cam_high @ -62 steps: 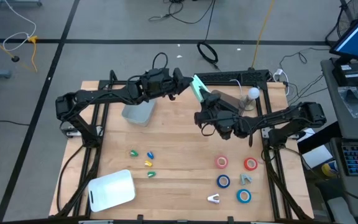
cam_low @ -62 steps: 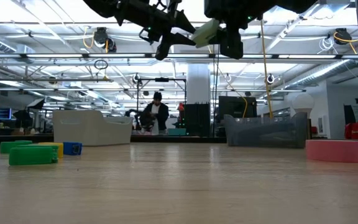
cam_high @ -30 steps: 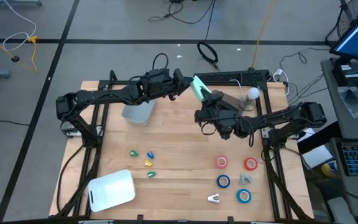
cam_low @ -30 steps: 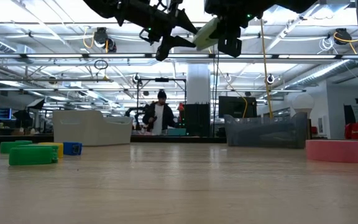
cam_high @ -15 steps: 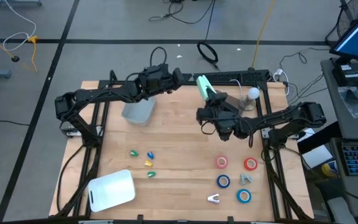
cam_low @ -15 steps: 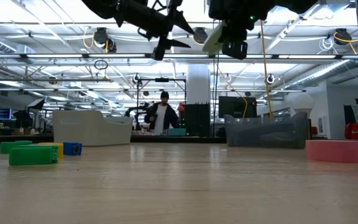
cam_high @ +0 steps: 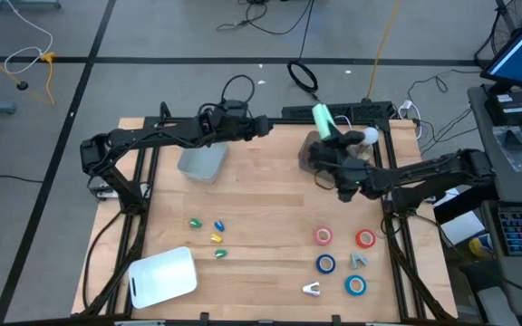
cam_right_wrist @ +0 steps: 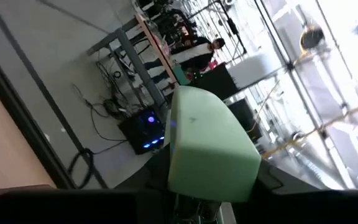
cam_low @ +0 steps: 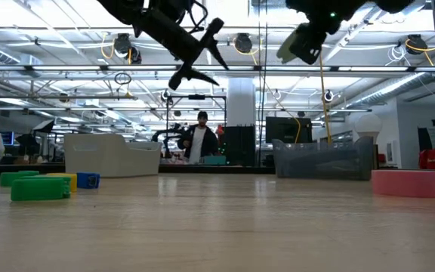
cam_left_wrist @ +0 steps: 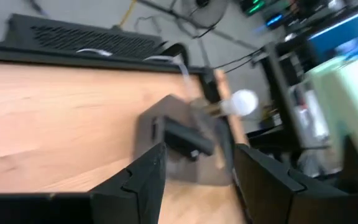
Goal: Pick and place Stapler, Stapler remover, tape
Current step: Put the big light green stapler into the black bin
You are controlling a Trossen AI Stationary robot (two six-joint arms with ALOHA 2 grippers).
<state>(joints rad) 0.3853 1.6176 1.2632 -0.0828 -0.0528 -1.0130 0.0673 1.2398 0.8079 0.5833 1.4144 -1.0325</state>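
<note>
A pale green stapler [cam_high: 321, 118] hangs high above the table's far right part, over a dark grey bin [cam_high: 314, 156], with my right gripper [cam_high: 328, 136] shut on it. It also shows in the low view as stapler [cam_low: 296, 44] and in the right wrist view as stapler [cam_right_wrist: 207, 143]. My left gripper [cam_high: 263, 124] stands open and empty in the air to its left, also seen as left gripper [cam_low: 202, 51]. Two red tape rolls [cam_high: 323, 236] and two blue tape rolls [cam_high: 325, 263] lie flat at the near right, with a stapler remover [cam_high: 312, 289] beside them. My right gripper pinches the stapler between its two fingers by the end nearer the arm [cam_high: 325, 131]. The fingers lie about level, and the stapler's free end [cam_high: 318, 110] sticks out past them toward the far edge. The stapler is lifted clear above the dark bin.
A pale grey bin [cam_high: 201, 164] stands below my left arm, and a white lid [cam_high: 163, 276] lies at the near left. Small green, blue and yellow pieces [cam_high: 207, 231] lie near it. The dark bin [cam_left_wrist: 179, 140] holds a black thing. A person [cam_low: 201, 140] stands far behind the table.
My right gripper has carried the stapler away from my left gripper toward the table's far right, over the dark bin, rolling so that the stapler has turned about. My left gripper, which has let go of the stapler and opened, has rolled and tipped down a little.
</note>
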